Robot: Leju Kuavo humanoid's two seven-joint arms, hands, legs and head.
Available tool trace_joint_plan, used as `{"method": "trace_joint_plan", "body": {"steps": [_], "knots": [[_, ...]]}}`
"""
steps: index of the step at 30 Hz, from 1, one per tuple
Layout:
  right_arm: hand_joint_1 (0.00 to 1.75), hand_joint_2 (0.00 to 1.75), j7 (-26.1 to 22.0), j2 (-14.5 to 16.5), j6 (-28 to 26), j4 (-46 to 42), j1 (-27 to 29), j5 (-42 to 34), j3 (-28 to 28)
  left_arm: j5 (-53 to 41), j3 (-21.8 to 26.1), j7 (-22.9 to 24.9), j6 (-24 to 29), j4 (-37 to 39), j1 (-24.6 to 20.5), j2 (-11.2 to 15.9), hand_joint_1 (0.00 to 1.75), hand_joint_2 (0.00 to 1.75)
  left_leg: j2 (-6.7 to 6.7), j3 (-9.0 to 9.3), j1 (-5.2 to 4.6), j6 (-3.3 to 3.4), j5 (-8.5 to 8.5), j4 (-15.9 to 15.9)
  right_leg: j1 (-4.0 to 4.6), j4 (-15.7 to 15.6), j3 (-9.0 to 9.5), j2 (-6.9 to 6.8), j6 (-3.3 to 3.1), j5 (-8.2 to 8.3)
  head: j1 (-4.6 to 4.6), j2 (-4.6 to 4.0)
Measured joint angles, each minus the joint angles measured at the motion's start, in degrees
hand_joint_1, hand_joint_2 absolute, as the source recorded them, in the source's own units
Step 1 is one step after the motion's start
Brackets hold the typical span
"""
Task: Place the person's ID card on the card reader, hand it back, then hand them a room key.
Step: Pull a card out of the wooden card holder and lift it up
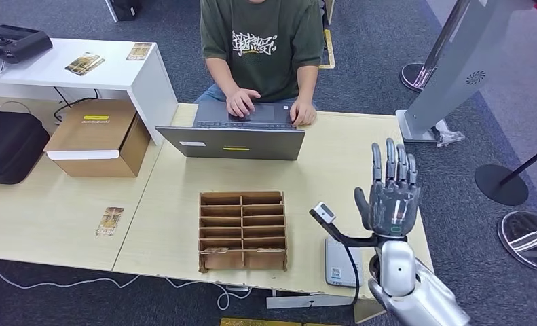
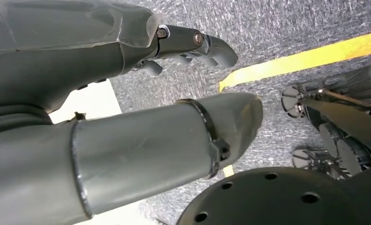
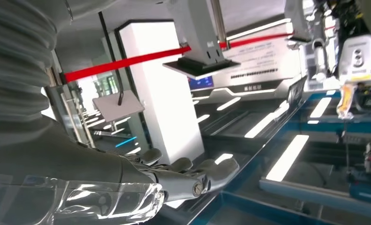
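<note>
My right hand is raised over the table's right end, fingers straight and apart, holding nothing; the right wrist view shows the same spread fingers against the ceiling. Just below it lies the white card reader, partly hidden by my wrist and a black cable. A cardboard slotted organizer stands mid-table, with its slots empty. A loose card lies on the left table. My left hand hangs by the floor, thumb and fingers apart, empty. The person types on a grey laptop.
A cardboard box and a black case sit at the left. A white shelf carries three cards and a black device. Stanchion bases and a grey stand stand on the carpet to the right.
</note>
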Motion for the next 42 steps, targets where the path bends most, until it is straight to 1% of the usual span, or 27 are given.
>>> {"method": "trace_joint_plan", "body": {"steps": [4,9,13,18,27,32,37,42], "knots": [[0.00,1.75,0.0,-1.5,3.3,-8.2,6.2,0.0,0.5,0.1,0.5,-0.2,-0.1,-0.5,0.1,-0.4,0.00,0.00,-0.01,0.00,0.00,-0.04,-0.03,0.0,0.00,0.0,-0.01,0.00,-0.04,-0.04,-0.01,0.00],[0.00,1.75,0.0,-2.7,6.6,-16.1,11.4,0.0,0.5,0.2,1.3,-0.6,-0.2,-1.4,0.3,-1.1,0.00,0.00,0.01,0.02,0.01,-0.04,-0.03,0.0,0.01,0.0,0.00,0.01,-0.06,-0.05,-0.02,0.00],[0.00,1.75,0.0,-2.9,9.8,-21.3,15.4,0.0,-0.1,0.1,1.7,-0.8,-0.6,-2.2,0.4,-1.7,0.00,0.00,0.00,0.02,0.01,-0.04,-0.04,0.0,0.00,0.0,0.01,0.00,-0.06,-0.05,0.00,0.00],[0.00,1.75,0.0,-2.7,11.6,-25.3,19.0,0.0,-0.8,1.5,1.8,-0.7,-0.7,-3.2,0.4,-2.4,0.00,0.00,0.01,0.02,0.01,-0.04,-0.04,0.0,0.00,0.0,0.02,0.01,-0.06,-0.05,-0.01,0.00],[0.00,1.75,0.0,-2.2,13.9,-28.4,20.3,0.0,-0.1,1.6,2.1,-0.7,-1.5,-4.6,0.4,-3.5,0.00,0.00,0.02,0.03,0.01,-0.04,-0.03,0.0,0.00,0.0,0.02,0.02,-0.06,-0.05,-0.01,0.00],[0.00,1.75,0.0,-1.7,18.2,-28.9,19.2,0.0,3.9,0.8,2.5,-0.7,-1.3,-4.7,0.3,-3.6,0.00,0.00,0.02,0.04,0.02,-0.04,-0.03,0.0,0.01,0.0,0.02,0.01,-0.06,-0.05,-0.01,0.00],[0.00,1.75,-2.0,0.9,19.9,-28.8,19.2,0.0,6.7,0.4,3.0,-0.7,-1.1,-4.7,0.2,-3.7,0.00,0.00,0.03,0.04,0.02,-0.04,-0.03,0.0,0.01,0.0,0.02,0.03,-0.10,-0.08,-0.01,0.00],[0.00,1.75,-6.8,3.8,21.5,-28.4,19.3,0.0,7.5,-0.5,3.1,-0.7,-0.6,-4.7,-0.1,-3.7,0.00,0.00,0.03,0.05,0.02,-0.04,-0.03,0.0,0.01,0.0,0.01,0.02,-0.12,-0.09,-0.01,0.00]]}}
